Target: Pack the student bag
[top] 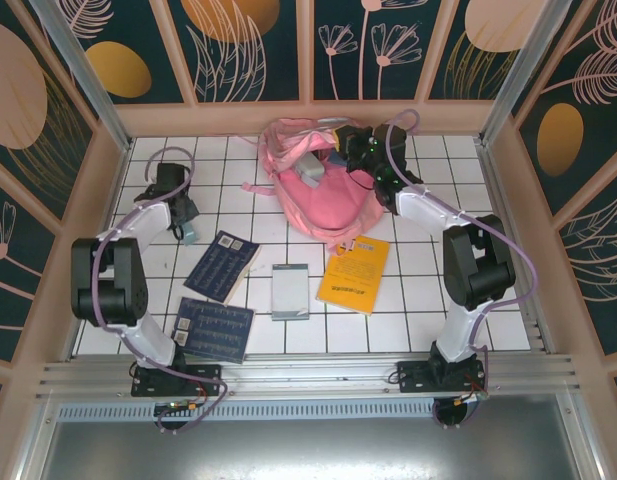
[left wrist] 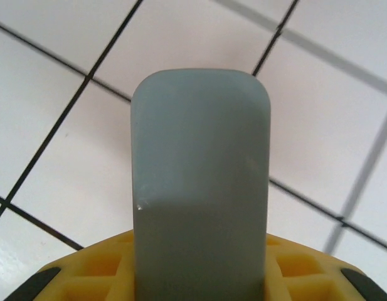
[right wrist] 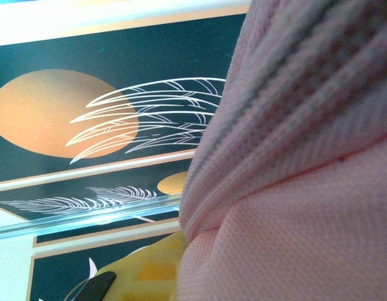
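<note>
The table (top: 418,300) has white square tiles with dark joints. Four flat things lie on it. A dark blue book (top: 223,265) is left of the middle. A second dark blue book (top: 214,329) lies just beside it, closer to the front edge. A grey-white notebook (top: 290,291) is in the middle, and a yellow book (top: 354,275) lies near it on the right, not touching. In the left wrist view a grey case (left wrist: 199,188) with rounded corners shows in front of the tiles. The walls (top: 248,50) are dark teal with orange circles and pale leaves.

left fingers (left wrist: 298,271), right fingers (right wrist: 147,273) clamped
</note>
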Available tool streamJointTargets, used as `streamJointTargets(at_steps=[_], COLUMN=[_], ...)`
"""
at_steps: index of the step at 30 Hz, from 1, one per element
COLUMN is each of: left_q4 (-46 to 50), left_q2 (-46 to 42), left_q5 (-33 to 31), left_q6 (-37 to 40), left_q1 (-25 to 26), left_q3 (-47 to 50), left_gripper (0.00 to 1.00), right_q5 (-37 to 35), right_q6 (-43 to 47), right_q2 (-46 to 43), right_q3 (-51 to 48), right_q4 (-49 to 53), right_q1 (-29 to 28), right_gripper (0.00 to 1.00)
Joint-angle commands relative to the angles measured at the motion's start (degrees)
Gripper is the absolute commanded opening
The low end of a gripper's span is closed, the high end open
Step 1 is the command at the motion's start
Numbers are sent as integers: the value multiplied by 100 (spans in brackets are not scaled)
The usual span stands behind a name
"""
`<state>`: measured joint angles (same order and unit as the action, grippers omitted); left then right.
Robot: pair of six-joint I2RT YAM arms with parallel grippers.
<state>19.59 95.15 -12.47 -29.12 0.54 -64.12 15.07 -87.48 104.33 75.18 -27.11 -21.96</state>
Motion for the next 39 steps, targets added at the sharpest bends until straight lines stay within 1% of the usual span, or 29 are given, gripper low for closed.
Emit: streamJointTargets(at_steps=[1,3,5,10,12,15,17,20,22,26,31,34,36,39], left_q4=[-87,-222,-347,-726,-1179,-2273,-3065,-3773,-4044,-5119,-6352,-6671,-6869,-6679], left_q2=[-686,-969,-1257,-1599,-1633,-1554,-1262,-612,-175,636,1607,2118,2470,3163], left_q5=[827,1380,1771,2232,2470,2698,2824,2859,2741,2505,2117,1765,1627,1786], left_q6=[-553,-916,-1196,-1415,-1706,-2273,-2624,-2880,-3058,-3804,-4528,-4715,-4854,-4946], left_q1=[23,96,342,1465,1760,2159,2394,2661,2770,2887,3063,3158,3181,3181], left_q3=[-301,-167,-86,-223,-120,198,294,50,-196,-303,-659,-1068,-1356,-2204], left_gripper=[3,2,2,4,4,5,7,7,6,6,7,8,12,14], right_q5=[-170,-180,-174,-215,-230,-268,-297,-350,-411,-487,-546,-602,-619,-637], right_q6=[218,232,223,226,218,199,159,127,143,116,45,26,5,-32], right_q2=[45,39,34,70,108,178,232,287,302,359,480,538,585,625], right_q3=[250,330,408,648,766,967,1101,1263,1370,1544,1808,1975,2078,2155], right_q4=[87,140,183,314,368,479,535,614,685,801,927,1006,1046,1085], right_q1=[4,-8,-26,-94,-124,-167,-205,-265,-318,-379,-451,-531,-573,-621], right_gripper=[0,0,0,0,0,0,0,0,0,0,0,0,0,0])
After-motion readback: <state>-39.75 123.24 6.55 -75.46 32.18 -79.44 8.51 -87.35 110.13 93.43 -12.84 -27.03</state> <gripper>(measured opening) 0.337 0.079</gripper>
